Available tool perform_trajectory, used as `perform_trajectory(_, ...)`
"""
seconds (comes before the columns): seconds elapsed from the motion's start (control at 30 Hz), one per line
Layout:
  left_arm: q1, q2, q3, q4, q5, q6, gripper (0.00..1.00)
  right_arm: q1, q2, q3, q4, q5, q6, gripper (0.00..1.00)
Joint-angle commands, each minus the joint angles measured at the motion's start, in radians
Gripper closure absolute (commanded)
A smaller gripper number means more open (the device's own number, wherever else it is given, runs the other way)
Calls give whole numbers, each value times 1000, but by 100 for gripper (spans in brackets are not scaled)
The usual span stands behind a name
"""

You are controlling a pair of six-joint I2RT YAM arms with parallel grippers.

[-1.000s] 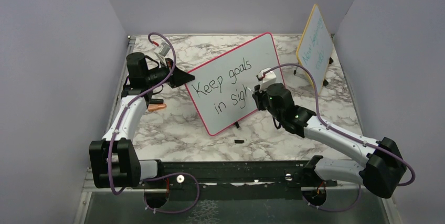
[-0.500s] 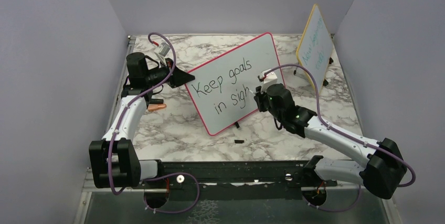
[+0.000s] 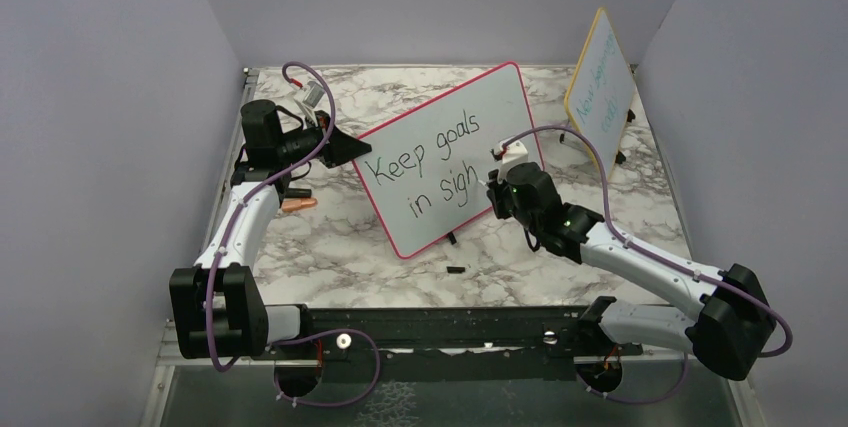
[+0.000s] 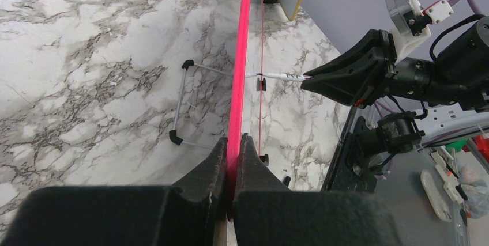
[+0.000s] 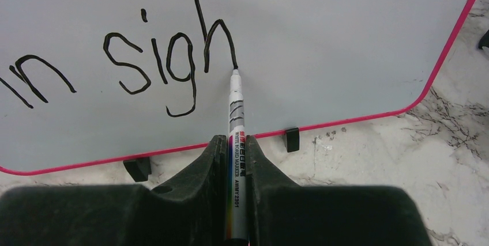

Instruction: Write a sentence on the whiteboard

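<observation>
The whiteboard (image 3: 450, 157), white with a pink-red frame, stands tilted on the marble table. Black writing on it (image 3: 428, 162) reads "Keep goals" and below "in sigh". My left gripper (image 3: 345, 147) is shut on the board's left edge; in the left wrist view its jaws pinch the pink frame (image 4: 236, 108). My right gripper (image 3: 492, 182) is shut on a white marker (image 5: 236, 136). The marker's tip touches the board at the foot of the "h" (image 5: 218, 41). The board (image 5: 323, 33) fills the right wrist view, with black feet (image 5: 292, 139) below.
A smaller yellow-framed board (image 3: 600, 87) with teal writing stands at the back right. A black cap-like piece (image 3: 455, 270) lies on the marble in front of the board. An orange-tipped object (image 3: 298, 204) lies under the left arm. Grey walls close three sides.
My right gripper with the marker has moved down and a little right along the board. The "h" of "sigh" has been completed.
</observation>
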Motion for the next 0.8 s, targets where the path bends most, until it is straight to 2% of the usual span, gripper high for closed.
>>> perform_trajectory(0.0, -16, 29, -15, -89, -92, 81, 100, -5, -14, -18, -13, 3, 7, 100)
perform_trajectory(0.33, -16, 33, -14, -90, -93, 82, 100, -8, -101, -43, 59, 91, -36, 99)
perform_trajectory(0.77, -16, 34, -15, -90, -90, 83, 100, -27, -79, -60, 177, 21, -54, 100)
